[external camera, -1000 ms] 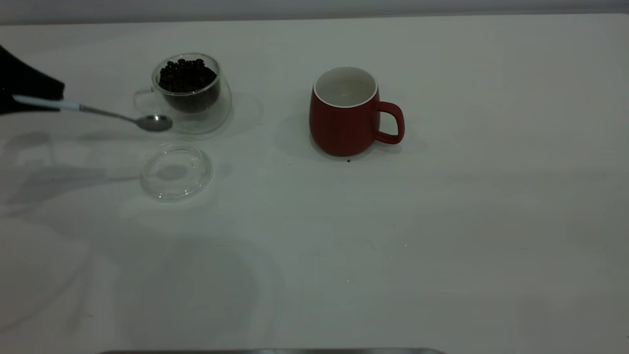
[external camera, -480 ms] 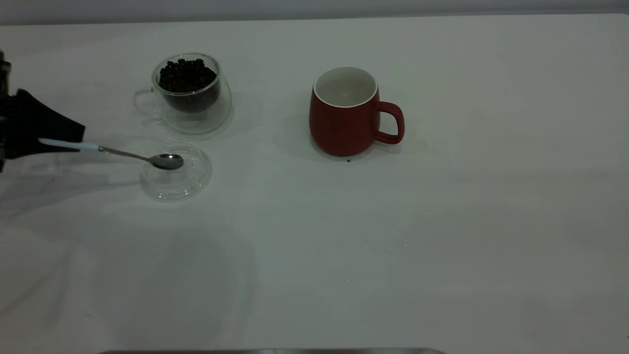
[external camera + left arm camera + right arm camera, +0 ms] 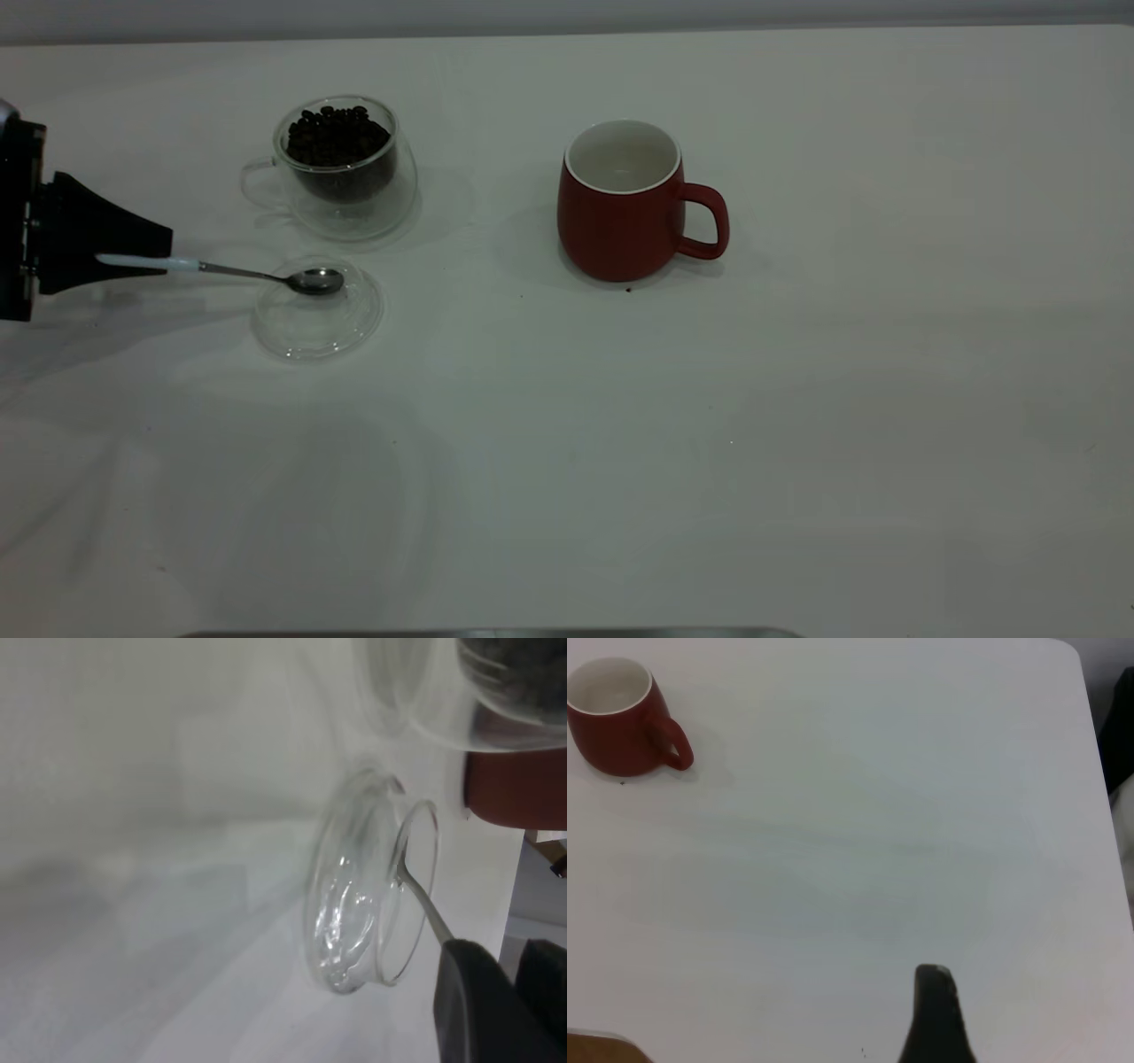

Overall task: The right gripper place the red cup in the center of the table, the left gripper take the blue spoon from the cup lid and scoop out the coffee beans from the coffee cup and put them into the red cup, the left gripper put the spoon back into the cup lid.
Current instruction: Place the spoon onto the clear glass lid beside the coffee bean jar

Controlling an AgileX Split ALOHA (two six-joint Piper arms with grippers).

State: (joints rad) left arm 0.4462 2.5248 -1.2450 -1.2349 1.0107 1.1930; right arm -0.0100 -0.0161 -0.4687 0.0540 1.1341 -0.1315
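One blue spoon (image 3: 221, 270) (bowl over cup lid (image 3: 316, 319)) reaches from the clamping left claw (image 3: 106, 259).

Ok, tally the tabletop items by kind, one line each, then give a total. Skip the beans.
Cups: 2, the red cup and the glass coffee cup
Lids: 1, the clear cup lid
Spoons: 1, the blue spoon, held by the left claw, bowl over the lid
Total: 4
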